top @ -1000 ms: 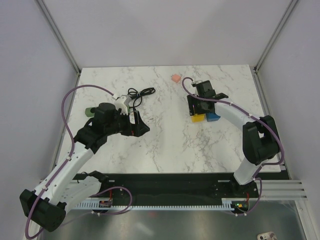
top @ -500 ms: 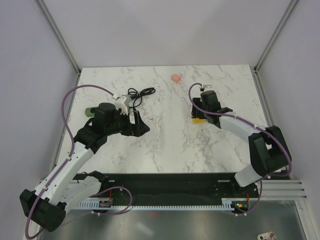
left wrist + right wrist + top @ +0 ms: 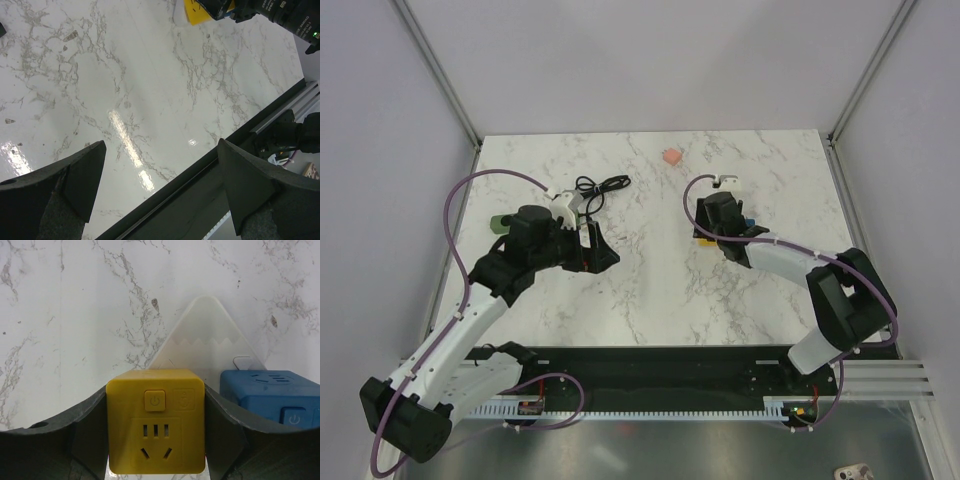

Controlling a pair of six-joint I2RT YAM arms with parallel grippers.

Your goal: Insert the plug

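The right fingers [image 3: 60, 440] clamped the yellow block [image 3: 156, 427], with the blue block [image 3: 270, 395] just beside it. The left fingers [image 3: 75, 175] stood wide apart above the table [image 3: 150, 100]. Whether the half-hidden green piece [image 3: 498, 222] beside the left arm was the plug was unclear.

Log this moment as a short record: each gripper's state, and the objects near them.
left gripper: open, holding nothing
right gripper: closed on the yellow cube, gripping both sides
blue cube: beside the yellow cube, outside the grip
black cable: coiled, beyond the left gripper, untouched
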